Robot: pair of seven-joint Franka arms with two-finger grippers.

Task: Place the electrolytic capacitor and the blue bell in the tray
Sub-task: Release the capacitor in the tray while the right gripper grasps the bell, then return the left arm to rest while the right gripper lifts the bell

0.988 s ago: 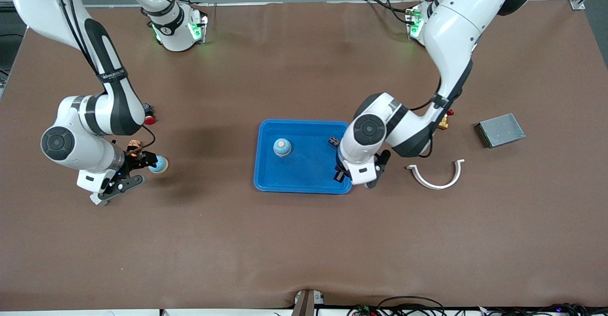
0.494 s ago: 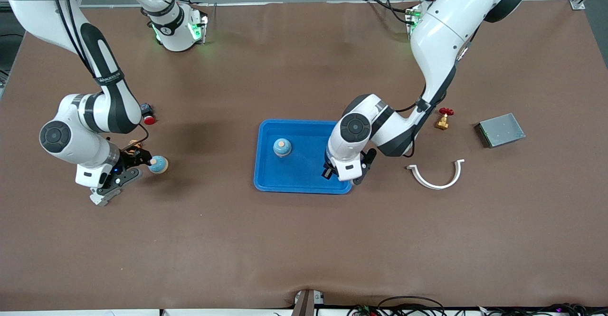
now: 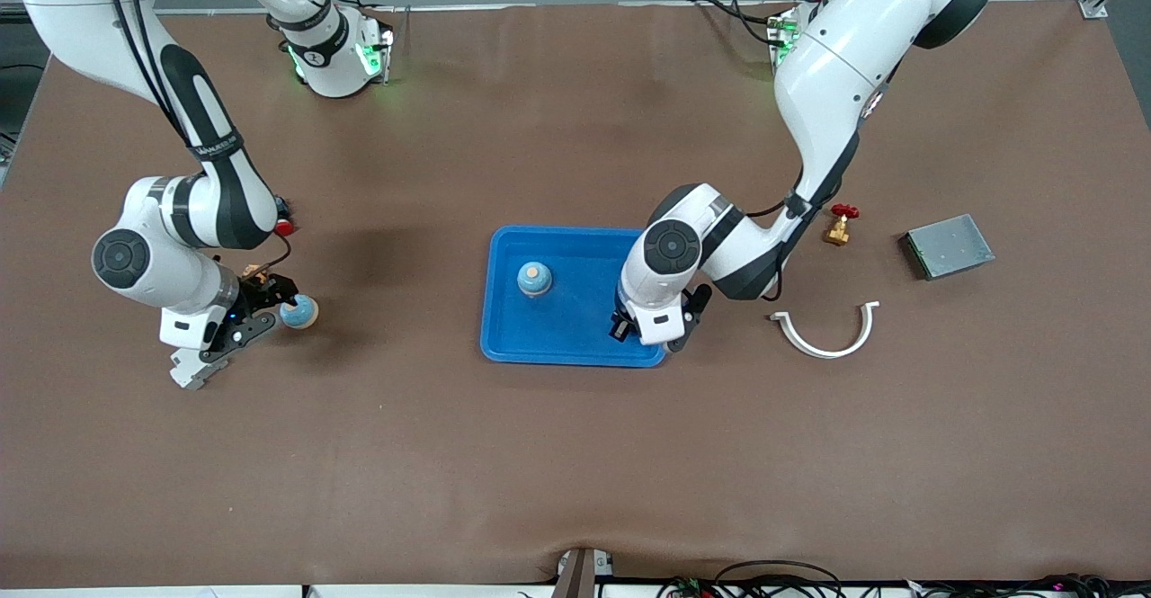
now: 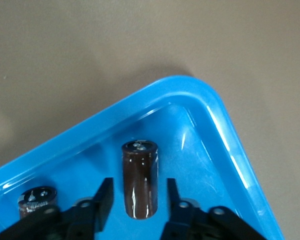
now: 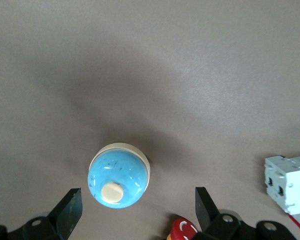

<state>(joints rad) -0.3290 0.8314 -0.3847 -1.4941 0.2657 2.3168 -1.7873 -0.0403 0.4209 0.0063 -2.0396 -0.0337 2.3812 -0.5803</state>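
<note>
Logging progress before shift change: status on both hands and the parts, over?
Left hand open astride capacitor lying on its side in tray. Right hand open over second blue bell on table. One bell already in tray. Nothing blocking.

Robotics lab: brown-covered table [image 3: 575, 454], cabling along edge [image 3: 773, 571], loose metal box [image 3: 949, 245].

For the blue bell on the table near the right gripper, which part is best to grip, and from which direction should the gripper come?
Grip the blue bell across its round dome, coming straight down from above. It stands upright on the table with its small knob on top, and the right gripper is already open above it, one finger on each side. The dome is smooth and curved, so closing low, near its widest part, probably holds best.
</note>
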